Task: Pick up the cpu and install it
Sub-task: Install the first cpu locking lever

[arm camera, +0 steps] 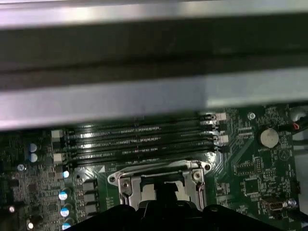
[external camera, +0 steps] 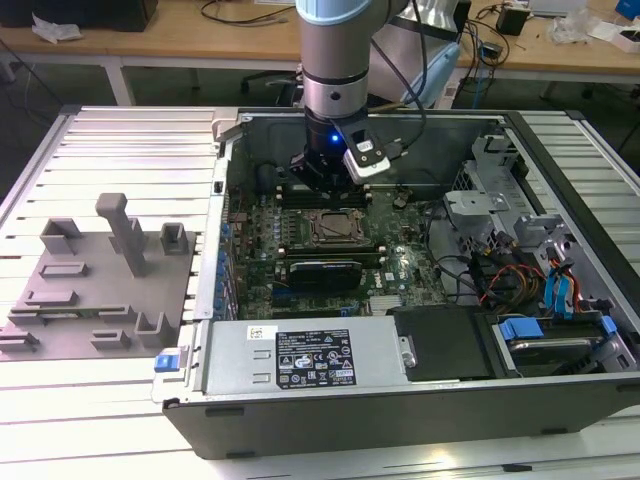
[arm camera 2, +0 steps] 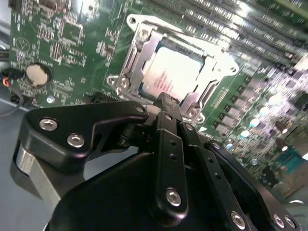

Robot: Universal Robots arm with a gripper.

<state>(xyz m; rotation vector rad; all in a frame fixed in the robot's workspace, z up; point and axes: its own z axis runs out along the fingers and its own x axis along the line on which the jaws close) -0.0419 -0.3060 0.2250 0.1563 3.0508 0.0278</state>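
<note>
Above the middle of the exterior view, I see my arm reaching straight down into the open computer case, with the gripper hanging just over the motherboard. It sits near the upper edge of the socket frame, apart from it rather than touching, as far as I can judge.

The cpu lies inside that frame. In the second wrist view it shows in the upper middle of the frame as a bright, flat metal square, ringed by the metal latch plate with its screws at the corners. The black fingers run up from the lower half of that picture and their tips appear drawn close together, just short of the chip's near edge. I see nothing held between them, though I cannot tell for certain whether the tips actually meet.

In the first wrist view the socket frame shows at the bottom centre, with the gripper's dark body covering its lower part. Rows of memory slots run across the picture's middle, and a round coin battery sits at the right.

At the left of the exterior view, grey fixture blocks rest on the slatted table, right beside the case.
</note>
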